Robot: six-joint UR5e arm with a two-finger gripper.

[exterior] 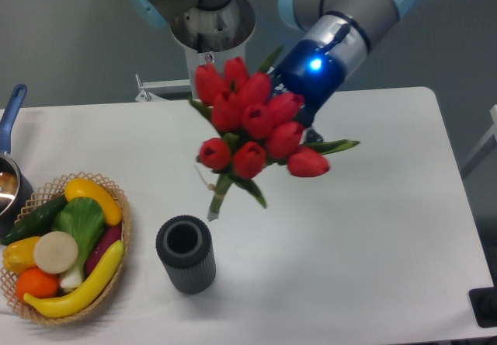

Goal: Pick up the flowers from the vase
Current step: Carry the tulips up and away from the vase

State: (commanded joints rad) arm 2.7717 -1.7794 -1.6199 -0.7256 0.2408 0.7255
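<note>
Flowers (252,127) already clear of the vase (185,253), up at one o'clock from it over the counter (373,228); claw hidden behind blooms, grip unreadable; best raised slowly, stems vertical.

gripper (304,123): fingers hidden behind the flowers (252,123) — grasp unreadable
pot (9,175): cut off at the tabletop's left edge — mostly unseen

white table (404,228), grey floor (70,42) behind
</note>
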